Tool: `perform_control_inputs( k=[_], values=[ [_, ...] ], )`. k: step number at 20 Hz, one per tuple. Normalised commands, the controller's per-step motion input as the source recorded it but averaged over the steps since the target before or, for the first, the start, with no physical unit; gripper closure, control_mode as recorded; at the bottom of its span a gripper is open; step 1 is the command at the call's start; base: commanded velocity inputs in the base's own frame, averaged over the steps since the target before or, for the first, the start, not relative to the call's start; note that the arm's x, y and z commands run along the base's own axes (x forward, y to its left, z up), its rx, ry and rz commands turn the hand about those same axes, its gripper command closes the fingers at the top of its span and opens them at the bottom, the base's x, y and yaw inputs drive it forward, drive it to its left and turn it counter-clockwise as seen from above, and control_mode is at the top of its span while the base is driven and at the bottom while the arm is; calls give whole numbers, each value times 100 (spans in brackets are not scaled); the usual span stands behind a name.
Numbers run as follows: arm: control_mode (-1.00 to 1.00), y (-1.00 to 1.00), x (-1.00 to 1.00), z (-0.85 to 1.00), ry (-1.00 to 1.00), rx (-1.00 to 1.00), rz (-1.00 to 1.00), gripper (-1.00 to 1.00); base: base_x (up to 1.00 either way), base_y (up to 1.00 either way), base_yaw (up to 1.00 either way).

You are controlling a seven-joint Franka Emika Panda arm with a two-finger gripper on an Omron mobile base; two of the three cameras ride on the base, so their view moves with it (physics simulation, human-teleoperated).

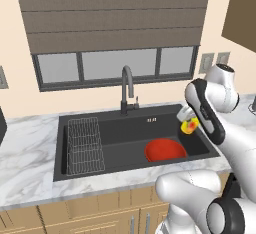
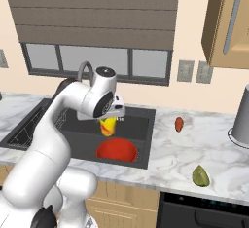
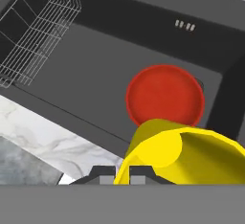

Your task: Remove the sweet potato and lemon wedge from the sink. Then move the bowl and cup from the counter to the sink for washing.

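- The bowl (image 1: 165,150) sits in the sink (image 1: 125,138), toward its 4 o'clock corner.
- The cup (image 2: 108,125) hangs above the sink, at the bowl's 12 o'clock.
- The wire rack (image 1: 85,145) stands in the sink at its 9 o'clock end.
- The faucet (image 1: 127,90) rises behind the sink at 12 o'clock.
- The sweet potato (image 2: 179,123) lies on the counter (image 2: 194,149) at the sink's 3 o'clock.
- The lemon wedge (image 2: 200,176) lies on the counter at the sweet potato's 5 o'clock, nearer the front edge.

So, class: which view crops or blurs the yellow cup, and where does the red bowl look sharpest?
Hand view: the yellow cup looms huge, cropped, soft-edged. The glossy round red bowl is sharpest here; left base view shows both small, evenly lit.
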Motion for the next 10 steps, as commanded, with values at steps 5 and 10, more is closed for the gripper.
perform_control_inputs(
  k=[5,10],
  values=[
    [-100,22,28,-11,0,15,0,100,0,0,0],
    [-100,32,19,-17,0,10,0,100,0,0,0]
  ],
)
